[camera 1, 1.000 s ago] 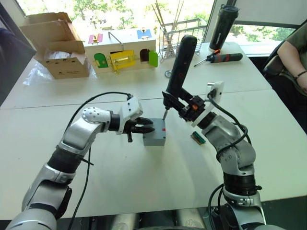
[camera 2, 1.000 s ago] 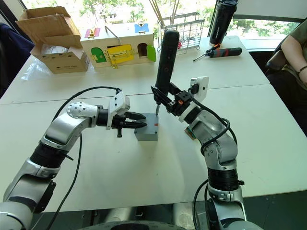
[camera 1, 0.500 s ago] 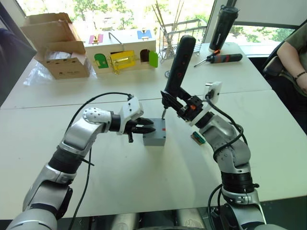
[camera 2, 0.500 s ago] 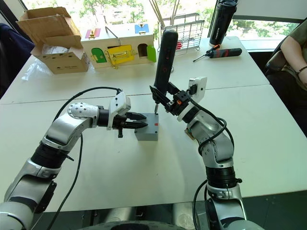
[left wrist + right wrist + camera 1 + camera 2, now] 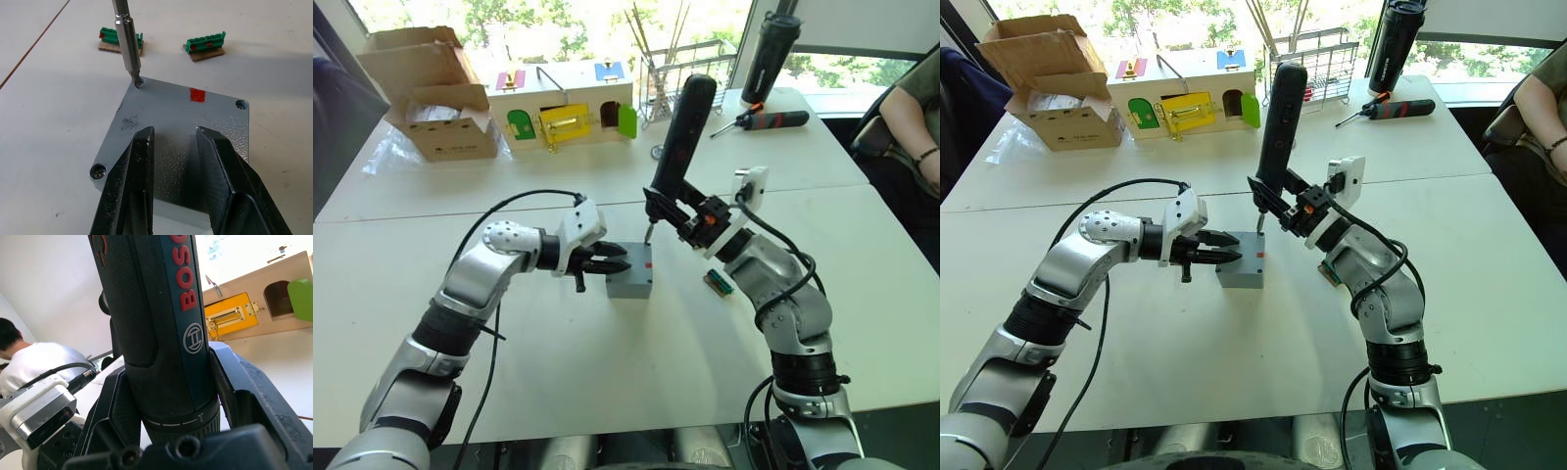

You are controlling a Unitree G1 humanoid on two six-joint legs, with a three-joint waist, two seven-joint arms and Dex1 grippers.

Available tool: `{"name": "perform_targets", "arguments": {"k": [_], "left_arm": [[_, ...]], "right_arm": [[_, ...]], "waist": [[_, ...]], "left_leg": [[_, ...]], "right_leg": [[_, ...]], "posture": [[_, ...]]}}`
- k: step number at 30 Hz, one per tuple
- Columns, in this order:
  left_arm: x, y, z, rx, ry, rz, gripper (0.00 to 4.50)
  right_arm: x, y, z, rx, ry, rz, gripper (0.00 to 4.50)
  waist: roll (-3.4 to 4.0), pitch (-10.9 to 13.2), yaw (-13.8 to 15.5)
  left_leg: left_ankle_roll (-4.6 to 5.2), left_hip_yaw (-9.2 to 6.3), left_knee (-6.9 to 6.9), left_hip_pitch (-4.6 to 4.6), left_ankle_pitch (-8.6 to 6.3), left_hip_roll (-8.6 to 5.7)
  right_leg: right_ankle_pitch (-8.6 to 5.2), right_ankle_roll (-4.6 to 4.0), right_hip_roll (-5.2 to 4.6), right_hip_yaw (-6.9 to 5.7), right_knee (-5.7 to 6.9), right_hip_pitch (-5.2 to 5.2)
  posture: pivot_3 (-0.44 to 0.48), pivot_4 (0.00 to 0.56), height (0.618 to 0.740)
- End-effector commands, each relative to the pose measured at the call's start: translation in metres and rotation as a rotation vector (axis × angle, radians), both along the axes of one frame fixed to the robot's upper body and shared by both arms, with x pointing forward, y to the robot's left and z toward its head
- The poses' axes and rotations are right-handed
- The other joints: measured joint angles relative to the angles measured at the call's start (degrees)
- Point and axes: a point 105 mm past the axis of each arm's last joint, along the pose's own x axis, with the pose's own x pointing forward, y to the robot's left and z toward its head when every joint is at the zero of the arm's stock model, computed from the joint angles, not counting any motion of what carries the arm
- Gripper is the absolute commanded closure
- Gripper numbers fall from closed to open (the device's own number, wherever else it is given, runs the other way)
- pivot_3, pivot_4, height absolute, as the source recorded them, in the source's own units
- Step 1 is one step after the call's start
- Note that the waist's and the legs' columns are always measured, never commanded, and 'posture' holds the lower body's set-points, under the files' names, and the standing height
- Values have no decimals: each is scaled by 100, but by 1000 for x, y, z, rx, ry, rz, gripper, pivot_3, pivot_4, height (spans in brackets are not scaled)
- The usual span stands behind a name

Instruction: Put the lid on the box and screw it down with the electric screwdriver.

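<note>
Gripping the electric screwdriver (image 5: 680,137), my right gripper (image 5: 690,217) had its two black fingers closed around the lower end of the tool's black barrel, which rose nearly upright and leaned slightly away from me. Its thin metal bit (image 5: 125,41) pointed down, and the tip sat in a corner hole of the lid (image 5: 181,122). That lid, a flat grey plate with a small red mark, lay flush on top of the box (image 5: 629,278), a small grey cube standing on the white table (image 5: 607,382) between my two arms. A screw head showed in the lid's corner hole nearest my left gripper. My left gripper (image 5: 615,265) reached in from the left side of the box; its fingers (image 5: 134,191) were parted with a narrow gap between them, and they lay over the lid's left edge, holding nothing, though whether they actually pressed on the lid I could not tell. Two small green terminal blocks (image 5: 120,40) lay on the table just to the right of the box. At the far side of the table stood a colourful wooden latch box (image 5: 563,110), an open cardboard box (image 5: 429,90) to its left, a wire rack (image 5: 690,73) to its right, then a tall black bottle (image 5: 770,57) with a red-and-black hand screwdriver (image 5: 762,119) lying beside it. A person's arm (image 5: 915,117) showed at the table's far right edge.
</note>
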Motion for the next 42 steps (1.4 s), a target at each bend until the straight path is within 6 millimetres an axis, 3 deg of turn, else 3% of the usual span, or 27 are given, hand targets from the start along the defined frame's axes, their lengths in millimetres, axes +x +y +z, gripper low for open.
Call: {"name": "perform_targets", "arguments": {"k": [1, 20, 28, 33, 42], "left_arm": [[-1, -2, 1, 2, -8, -7, 3157], [0, -5, 0, 2, -16, -13, 3157], [0, -5, -1, 5, -13, -10, 3157], [1, 1, -13, 62, -10, 0, 3157], [-1, 4, -21, 82, 2, 0, 3157]], "right_arm": [[-2, -2, 3, 4, -7, -7, 2733], [0, -10, 11, 36, -8, -27, 2733], [-4, 12, -5, -78, -18, 30, 2733], [-2, 28, -18, -170, -24, 55, 2733], [-6, 28, -46, -220, 57, 68, 2733]], "waist": [[0, 0, 0], [0, 0, 2], [0, 0, -6], [-4, -3, -14], [-57, -85, -11]], "left_leg": [[0, 0, 0, 0, 0, 0], [0, 0, -1, 0, 0, 0], [0, 0, -1, 1, 0, 0], [0, 1, -5, 11, 0, 1], [1, 5, -65, 79, 0, 14]], "right_leg": [[0, 0, 0, 0, 0, 0], [0, 0, 0, 0, -1, 0], [0, 0, 0, 0, -1, 0], [0, 0, 2, 0, -1, 5], [0, -1, 13, 4, -61, 67]], "posture": [[0, 150, 740], [0, 150, 740], [0, 150, 740], [0, 150, 740], [0, 150, 740]]}}
